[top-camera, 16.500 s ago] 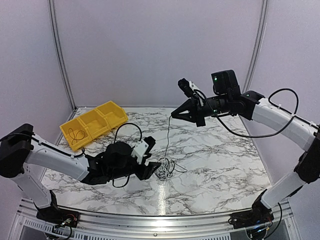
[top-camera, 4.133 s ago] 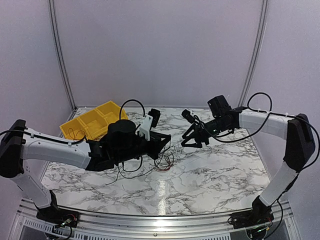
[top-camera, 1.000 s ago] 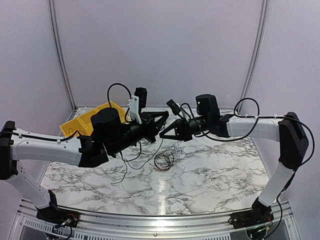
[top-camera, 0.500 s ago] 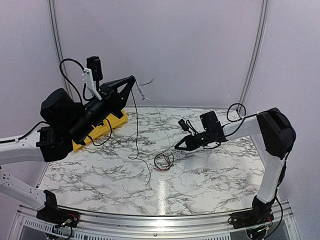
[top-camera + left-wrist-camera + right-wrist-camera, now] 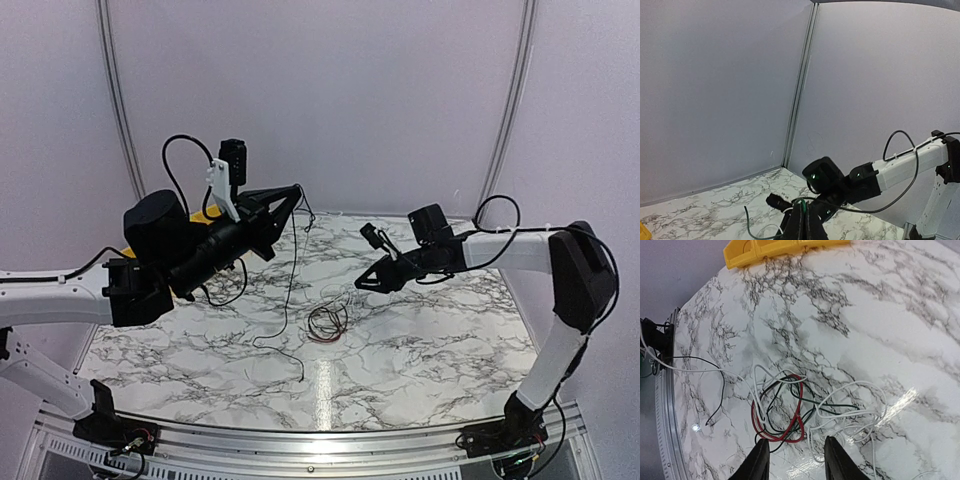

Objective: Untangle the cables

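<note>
The cables [image 5: 785, 410] lie in a loose tangle of red, white and dark loops on the marble table [image 5: 880, 315]; in the top view the bundle [image 5: 328, 322] sits mid-table. My right gripper [image 5: 796, 460] hovers just above it, open, with nothing between its fingers; from above it [image 5: 362, 284] is right of the bundle. My left gripper [image 5: 295, 192] is raised high on the left, shut on one thin dark-green wire [image 5: 801, 202], which hangs down [image 5: 289, 290] with its end trailing on the table. In the left wrist view its closed fingertips [image 5: 806, 210] pinch that wire.
A yellow bin [image 5: 780, 247] stands at the table's far left corner, mostly hidden behind the left arm in the top view. A loose black wire end [image 5: 715, 415] lies left of the bundle. Grey walls enclose the table on three sides.
The left arm rose, drawing one wire up out of the bundle, then dropped slightly. The right gripper, shut about a second ago, now stands open beside the bundle.
</note>
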